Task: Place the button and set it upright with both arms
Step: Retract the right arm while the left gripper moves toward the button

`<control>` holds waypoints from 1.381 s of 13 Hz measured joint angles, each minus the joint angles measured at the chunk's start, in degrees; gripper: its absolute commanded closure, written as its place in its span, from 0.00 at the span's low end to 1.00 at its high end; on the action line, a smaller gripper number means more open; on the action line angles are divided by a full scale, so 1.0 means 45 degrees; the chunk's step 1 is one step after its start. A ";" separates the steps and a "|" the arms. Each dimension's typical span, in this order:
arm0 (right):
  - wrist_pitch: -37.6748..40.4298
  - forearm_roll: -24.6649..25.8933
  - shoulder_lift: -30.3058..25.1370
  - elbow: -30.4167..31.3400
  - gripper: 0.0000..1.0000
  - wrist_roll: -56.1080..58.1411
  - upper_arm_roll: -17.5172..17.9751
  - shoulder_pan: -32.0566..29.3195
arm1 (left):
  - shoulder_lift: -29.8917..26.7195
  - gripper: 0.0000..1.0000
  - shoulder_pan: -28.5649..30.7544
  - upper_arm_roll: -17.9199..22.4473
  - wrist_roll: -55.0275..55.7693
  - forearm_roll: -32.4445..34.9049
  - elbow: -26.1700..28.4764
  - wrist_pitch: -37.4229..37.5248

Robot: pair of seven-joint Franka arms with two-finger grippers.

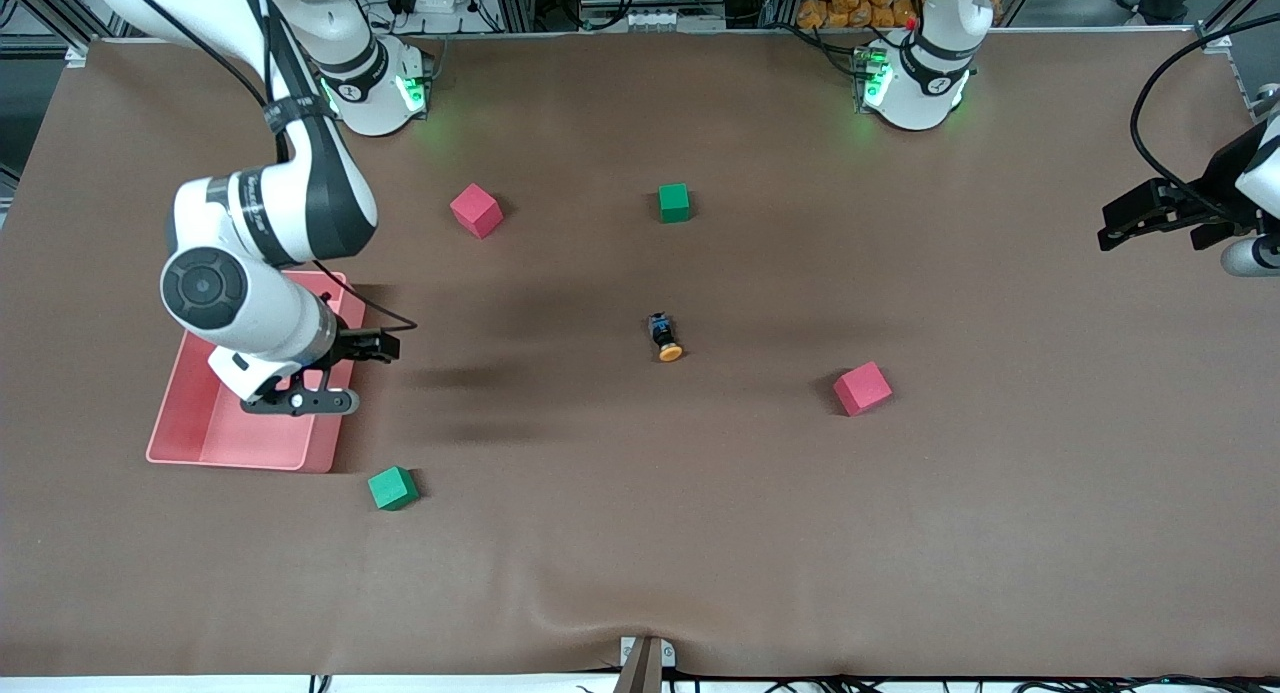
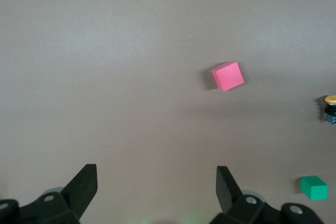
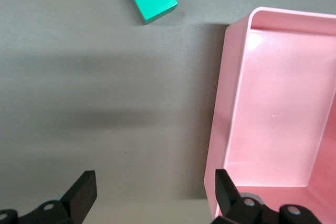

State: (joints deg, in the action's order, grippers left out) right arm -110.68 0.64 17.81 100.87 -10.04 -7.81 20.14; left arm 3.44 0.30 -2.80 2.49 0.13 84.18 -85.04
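The tiny orange-capped black push-button [image 1: 665, 337] lies toppled mid-table, untouched, since the right gripper [image 1: 335, 373] over the pink plastic tray's [image 1: 200, 423] edge and the left gripper [image 1: 1150, 218] at the left arm's table end both hang empty, jaws apart.

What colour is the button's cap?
Orange, on a black body; the button shows best in the front view.

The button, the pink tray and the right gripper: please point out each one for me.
button [image 1: 665, 337], front view, on its black body.
pink tray [image 1: 250, 441], front view, on its bare floor.
right gripper [image 3: 152, 190], right wrist view, midway between its open fingertips.
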 measured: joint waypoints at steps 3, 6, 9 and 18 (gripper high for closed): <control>-0.0271 0.0000 -0.0543 0.0634 0.00 0.1264 -0.0009 -0.0832 | 0.0000 0.00 -0.0034 -0.0073 0.0000 0.0000 0.0000 0.0058; -0.0515 0.0000 -0.1395 0.1477 0.00 0.1751 0.0000 -0.1226 | 0.0000 0.00 -0.0061 -0.0128 0.0000 -0.0001 -0.0002 0.0217; -0.1205 -0.0021 -0.2048 0.2487 0.00 0.3035 -0.0008 -0.2142 | 0.0018 0.00 -0.0316 -0.0225 0.0000 -0.0329 0.0020 0.0402; 0.2400 -0.0007 -0.4222 0.0423 0.00 0.3427 0.0059 -0.2768 | 0.2624 0.00 -0.4465 -0.0544 0.5322 -0.1300 0.0135 -0.0324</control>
State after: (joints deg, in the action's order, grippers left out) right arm -99.89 0.60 -1.19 102.77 5.38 -7.54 7.69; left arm 15.25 -19.79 -5.25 26.43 -5.72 84.79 -86.50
